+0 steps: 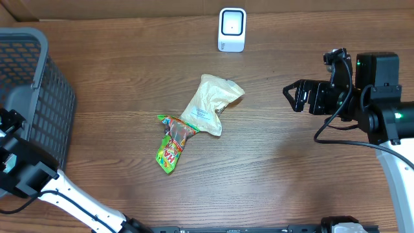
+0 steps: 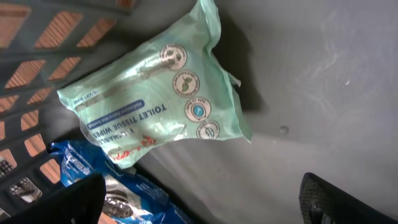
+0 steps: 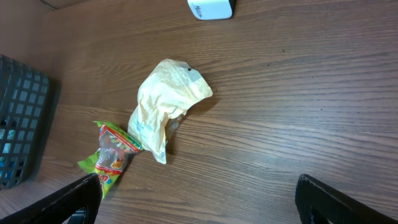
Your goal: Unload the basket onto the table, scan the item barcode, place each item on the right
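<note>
At the left gripper (image 2: pixel 205 208): spread wide, holding nothing, poised inside the basket (image 1: pixel 39 90) at the left edge of the table (image 1: pixel 291 181), just above the green wipes pack (image 2: pixel 155 99). At the right gripper (image 1: pixel 292 97): wide open too, empty, near the right edge. Further out: cream pouch (image 1: pixel 210 103) mid-table, touching a green snack packet (image 1: pixel 171 145); scanner (image 1: pixel 232 29) at the far edge. Likely to slip if pinched on a loose fold of glossy film. Could also snag the blue packet (image 2: pixel 74 162) under the pack's lower end, or catch the basket wall. No barcode visible on the upturned face, so may meet the scanner wrong side out.
</note>
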Controlling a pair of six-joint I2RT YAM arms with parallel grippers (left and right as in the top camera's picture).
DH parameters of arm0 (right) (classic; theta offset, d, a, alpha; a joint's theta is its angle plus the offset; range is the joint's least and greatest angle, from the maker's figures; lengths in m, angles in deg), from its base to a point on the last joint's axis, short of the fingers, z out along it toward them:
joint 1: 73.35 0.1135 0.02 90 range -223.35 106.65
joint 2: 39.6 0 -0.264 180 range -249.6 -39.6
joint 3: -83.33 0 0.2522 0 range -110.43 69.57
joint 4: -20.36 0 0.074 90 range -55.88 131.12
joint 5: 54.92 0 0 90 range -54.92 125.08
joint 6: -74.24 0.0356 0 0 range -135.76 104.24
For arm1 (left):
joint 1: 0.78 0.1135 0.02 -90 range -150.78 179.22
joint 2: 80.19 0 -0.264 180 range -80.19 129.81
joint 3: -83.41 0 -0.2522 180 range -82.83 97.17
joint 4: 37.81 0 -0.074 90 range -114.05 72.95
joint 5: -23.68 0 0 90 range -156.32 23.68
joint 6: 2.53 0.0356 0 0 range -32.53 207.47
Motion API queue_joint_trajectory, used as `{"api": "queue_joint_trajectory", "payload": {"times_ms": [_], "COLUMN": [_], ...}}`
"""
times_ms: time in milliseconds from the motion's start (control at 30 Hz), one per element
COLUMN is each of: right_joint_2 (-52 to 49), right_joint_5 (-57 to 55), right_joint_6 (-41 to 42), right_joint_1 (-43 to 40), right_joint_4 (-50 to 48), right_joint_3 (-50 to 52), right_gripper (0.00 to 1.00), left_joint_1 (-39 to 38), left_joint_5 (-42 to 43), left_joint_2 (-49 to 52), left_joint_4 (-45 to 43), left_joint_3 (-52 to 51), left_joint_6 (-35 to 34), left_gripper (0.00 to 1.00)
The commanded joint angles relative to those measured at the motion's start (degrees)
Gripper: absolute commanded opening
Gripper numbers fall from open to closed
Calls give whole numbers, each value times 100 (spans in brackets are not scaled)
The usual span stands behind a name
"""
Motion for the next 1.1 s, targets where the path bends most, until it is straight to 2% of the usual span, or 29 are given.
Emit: {"api": "queue_joint_trajectory", "payload": {"times_ms": [0,167,333,467,767,1067], "right_joint_2": [4,4,4,4,4,4], "right_joint_5": [50,52,52,52,52,55], "right_joint_6": [-2,-2,-2,-2,-2,-2], "right_joint_1": [33,33,33,33,33,33], "right_joint_4": [-39,-37,-39,-37,-44,-190], "right_joint_3": [-151,-151,-149,-149,-149,-151], "right_gripper": [100,100,100,100,100,100], "left_joint_1": [13,-15,-17,-17,-33,-33], "left_joint_5": [-122,232,505,461,496,1198], "left_joint_2": [181,181,181,181,-90,-1303], "left_joint_4": [-57,-81,-68,37,151,107], "left_joint_3": [28,28,28,28,98,173], "left_joint_6": [129,450,603,592,155,173], "left_gripper": [90,84,83,70,71,74]}}
